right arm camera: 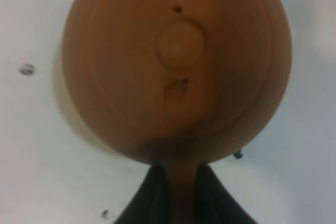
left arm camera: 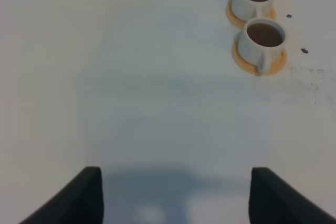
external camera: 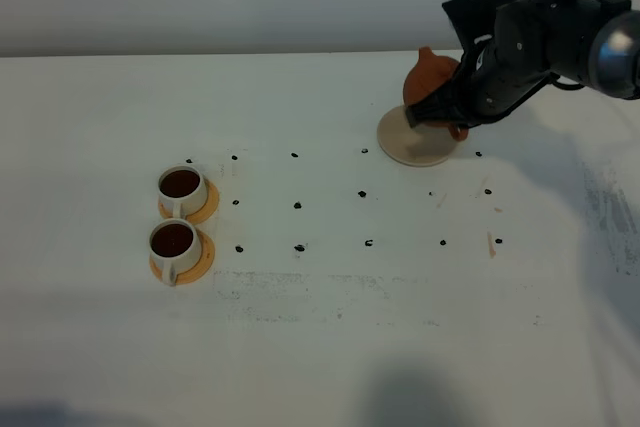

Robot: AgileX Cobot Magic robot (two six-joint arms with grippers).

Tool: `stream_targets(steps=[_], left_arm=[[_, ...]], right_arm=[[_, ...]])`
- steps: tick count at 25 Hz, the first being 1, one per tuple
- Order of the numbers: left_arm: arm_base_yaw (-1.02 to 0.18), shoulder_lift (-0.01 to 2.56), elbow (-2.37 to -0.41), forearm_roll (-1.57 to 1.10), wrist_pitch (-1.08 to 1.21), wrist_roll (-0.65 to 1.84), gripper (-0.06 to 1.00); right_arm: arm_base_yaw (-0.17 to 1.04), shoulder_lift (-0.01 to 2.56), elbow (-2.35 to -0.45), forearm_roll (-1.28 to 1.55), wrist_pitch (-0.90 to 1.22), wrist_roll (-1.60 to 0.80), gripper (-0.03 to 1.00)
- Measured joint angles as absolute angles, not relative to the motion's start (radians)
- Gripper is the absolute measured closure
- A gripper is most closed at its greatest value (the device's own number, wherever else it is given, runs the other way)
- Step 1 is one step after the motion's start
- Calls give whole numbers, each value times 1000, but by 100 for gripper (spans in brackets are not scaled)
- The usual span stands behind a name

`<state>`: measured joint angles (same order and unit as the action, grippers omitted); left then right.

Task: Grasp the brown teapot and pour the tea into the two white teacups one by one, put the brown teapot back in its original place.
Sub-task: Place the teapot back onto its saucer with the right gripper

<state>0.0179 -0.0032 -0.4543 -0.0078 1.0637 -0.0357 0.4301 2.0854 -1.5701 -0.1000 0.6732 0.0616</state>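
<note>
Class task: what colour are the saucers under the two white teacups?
Orange saucers, clearest in the left wrist view.

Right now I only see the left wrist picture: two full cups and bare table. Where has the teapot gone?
Observer: The brown teapot is at the far right of the table, over the beige coaster.
Operator: Is anything holding it?
Observer: Yes, the right pincer is shut on its handle, seen in the right wrist view.
Operator: Is it sitting flat?
Observer: From the high camera it looks tilted; I cannot tell if it touches the coaster.
Operator: And the cups?
Observer: The two white teacups sit on orange saucers at the left, far from the teapot.
</note>
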Motion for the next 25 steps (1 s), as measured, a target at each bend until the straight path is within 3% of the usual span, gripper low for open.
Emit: stream_targets(steps=[25], left_arm=[[18,-2,-454,-8,1064,-36,38]], right_arm=[[473,2141,-1582,-99,655,62,87]])
